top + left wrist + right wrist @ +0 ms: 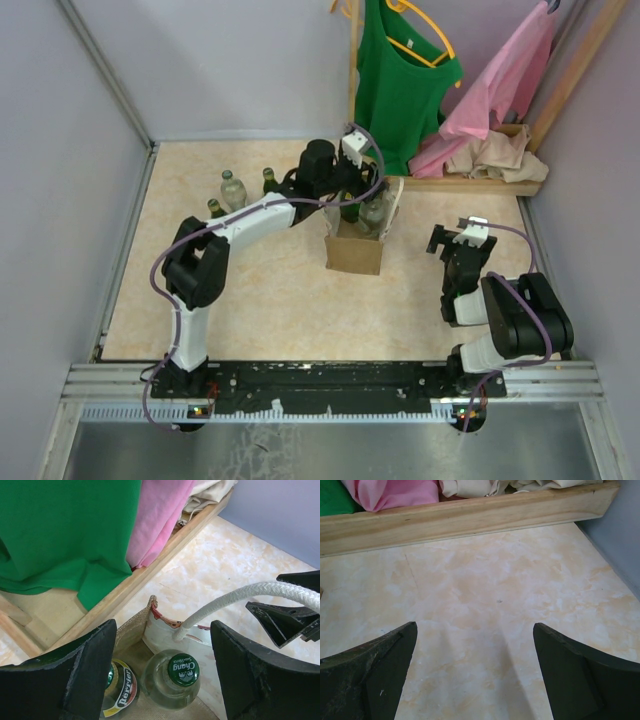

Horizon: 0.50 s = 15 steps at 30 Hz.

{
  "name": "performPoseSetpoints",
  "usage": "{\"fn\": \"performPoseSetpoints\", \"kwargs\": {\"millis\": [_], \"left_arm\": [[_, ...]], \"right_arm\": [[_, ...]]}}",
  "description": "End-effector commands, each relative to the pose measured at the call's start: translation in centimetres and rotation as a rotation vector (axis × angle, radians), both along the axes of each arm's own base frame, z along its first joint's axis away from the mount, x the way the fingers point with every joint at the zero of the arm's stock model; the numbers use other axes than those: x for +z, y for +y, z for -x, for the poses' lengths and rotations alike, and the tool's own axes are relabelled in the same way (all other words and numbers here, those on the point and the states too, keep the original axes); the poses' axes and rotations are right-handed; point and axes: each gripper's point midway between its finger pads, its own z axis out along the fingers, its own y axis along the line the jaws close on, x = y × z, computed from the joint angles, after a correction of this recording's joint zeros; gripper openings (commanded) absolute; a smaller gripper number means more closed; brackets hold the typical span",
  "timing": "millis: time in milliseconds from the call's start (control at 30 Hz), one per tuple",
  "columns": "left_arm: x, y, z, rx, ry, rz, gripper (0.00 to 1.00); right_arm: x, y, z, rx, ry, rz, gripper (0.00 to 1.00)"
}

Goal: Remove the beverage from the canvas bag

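Left gripper, jaws apart over the canvas bag, should drop straight around the green-capped clear bottle standing inside, avoiding the white handle, before closing; right gripper parked, jaws apart.

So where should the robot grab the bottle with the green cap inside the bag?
Probably best to grab the bottle by its neck, just under the green cap, coming straight down from above. It stands upright in the bag, whose walls surround its body, and another bottle crowds its left side. The open left gripper hangs over it.
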Motion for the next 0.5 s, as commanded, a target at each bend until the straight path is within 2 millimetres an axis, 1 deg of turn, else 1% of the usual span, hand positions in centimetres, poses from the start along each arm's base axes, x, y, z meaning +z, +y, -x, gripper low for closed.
{"fn": "performPoseSetpoints", "kwargs": {"millis": [0,167,467], "left_arm": [[-2.4,-0.4,0.9,-0.023,0.048,-0.032,0.81],[-2.2,-0.6,1.7,-0.037,0.021,-0.042,0.8],[-5.1,-0.1,1.6,0.011,0.037,-0.095,0.78]], "right_arm": [[2.3,0.0,-0.8,-0.004,-0.082,-0.009,0.99],[2.3,0.0,-0.8,-0.005,-0.082,-0.008,0.99],[2.3,0.0,-0.8,-0.004,-0.082,-0.009,0.99]]}}
